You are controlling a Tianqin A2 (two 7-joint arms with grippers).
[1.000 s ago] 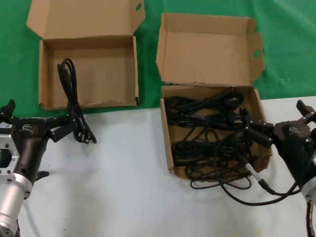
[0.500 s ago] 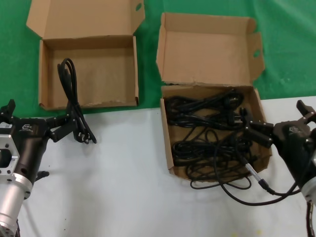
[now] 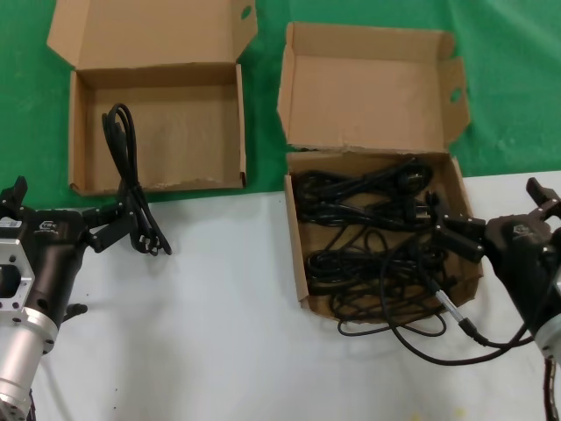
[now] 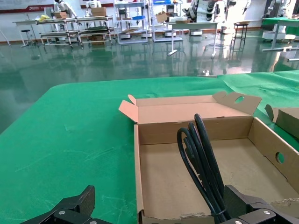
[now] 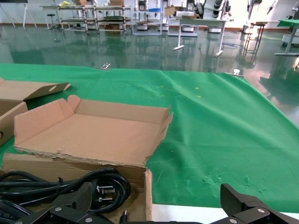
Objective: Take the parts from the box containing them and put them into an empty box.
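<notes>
Nothing moved; cord bundle point(image 3: 131, 189) beside left jaws point(image 3: 110, 226).

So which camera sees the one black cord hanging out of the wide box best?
The head view: the looped black rubber power cord shows whole, draped over the wide shallow brown cardboard box's ragged front edge. The left wrist view shows only its loop; the right wrist view misses it.

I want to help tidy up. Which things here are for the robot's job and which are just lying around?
For the job:
black power cords
squarish box holding them
wide box, one cord bundle hanging over its front
left gripper, right gripper

Just there:
robot's own cable
green cloth
</notes>
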